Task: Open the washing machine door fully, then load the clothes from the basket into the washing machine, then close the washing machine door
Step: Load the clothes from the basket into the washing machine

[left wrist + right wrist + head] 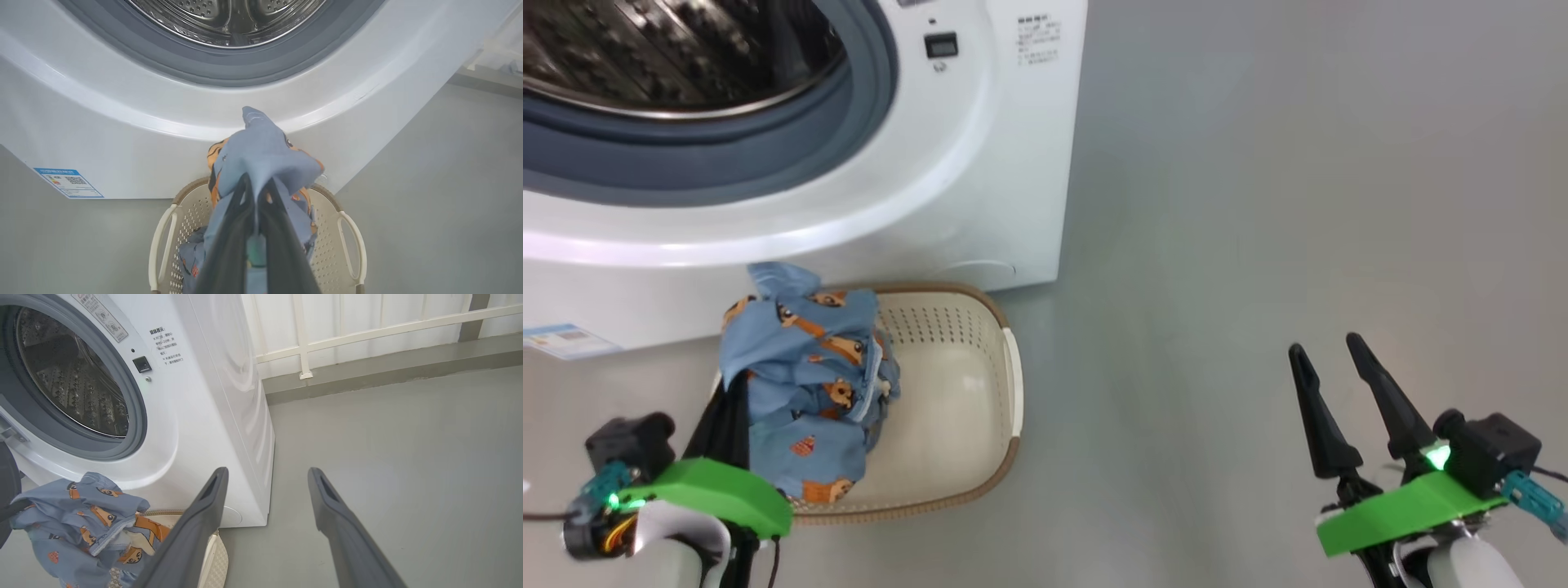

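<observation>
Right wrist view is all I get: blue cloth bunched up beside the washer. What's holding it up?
Observer: The left claw, shut on the clothes; the left wrist view shows its fingers pinching a peak of fabric.
Operator: Is the cloth clear of the basket?
Observer: No. From the head view its lower folds hang down into the basket on its left side.
Operator: Anything else in there?
Observer: The head view shows bare cream plastic across the right half.

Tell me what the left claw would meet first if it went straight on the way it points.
Probably the white front panel of the washing machine, just below the grey gasket. The left claw, shut on the clothes, aims there rather than into the drum, though depth is unclear.
</observation>
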Motion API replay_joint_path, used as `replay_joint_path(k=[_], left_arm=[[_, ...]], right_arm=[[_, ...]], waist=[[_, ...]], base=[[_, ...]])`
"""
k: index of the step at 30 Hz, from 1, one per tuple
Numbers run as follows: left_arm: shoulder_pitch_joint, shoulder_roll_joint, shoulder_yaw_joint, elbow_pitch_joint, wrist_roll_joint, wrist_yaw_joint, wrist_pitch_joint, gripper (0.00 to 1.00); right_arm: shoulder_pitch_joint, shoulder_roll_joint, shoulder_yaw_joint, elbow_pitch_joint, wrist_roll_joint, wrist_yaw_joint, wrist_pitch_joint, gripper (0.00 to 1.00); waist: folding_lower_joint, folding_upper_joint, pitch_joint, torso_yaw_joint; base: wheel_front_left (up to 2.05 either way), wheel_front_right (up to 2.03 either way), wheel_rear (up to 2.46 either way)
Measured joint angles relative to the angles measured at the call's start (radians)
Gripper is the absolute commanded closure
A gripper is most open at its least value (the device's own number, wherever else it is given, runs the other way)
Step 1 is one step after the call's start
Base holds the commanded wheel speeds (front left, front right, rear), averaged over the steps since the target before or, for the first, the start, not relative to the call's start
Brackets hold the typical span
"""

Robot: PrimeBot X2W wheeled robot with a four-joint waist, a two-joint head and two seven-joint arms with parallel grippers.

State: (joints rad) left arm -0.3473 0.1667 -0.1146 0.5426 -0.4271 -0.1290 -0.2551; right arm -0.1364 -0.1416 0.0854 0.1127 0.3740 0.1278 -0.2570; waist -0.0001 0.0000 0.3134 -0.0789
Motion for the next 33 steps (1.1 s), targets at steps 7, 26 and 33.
replay_joint_path(k=[7, 26, 33], left_arm=[[0.103, -0.03, 0.072, -0.116, 0.058, 0.0, 0.0, 1.0], [0.417, -0.103, 0.218, -0.392, 0.118, 0.0, 0.0, 1.0], [0.423, -0.119, 0.216, -0.409, 0.107, 0.0, 0.0, 1.0]], right_arm=[[0.069, -0.016, -0.017, 0.005, 0.007, 0.0, 0.0, 0.0], [0.205, -0.034, -0.04, 0.006, 0.018, 0.0, 0.0, 0.0], [0.222, -0.035, -0.042, 0.003, 0.033, 0.0, 0.0, 0.0]], waist=[[0.0, 0.0, -0.077, 0.015], [0.0, 0.0, -0.246, 0.034], [0.0001, 0.0, -0.242, 0.031]], base=[[0.0, 0.0, 0.0], [0.0, 0.0, 0.0], [0.0, 0.0, 0.0]])
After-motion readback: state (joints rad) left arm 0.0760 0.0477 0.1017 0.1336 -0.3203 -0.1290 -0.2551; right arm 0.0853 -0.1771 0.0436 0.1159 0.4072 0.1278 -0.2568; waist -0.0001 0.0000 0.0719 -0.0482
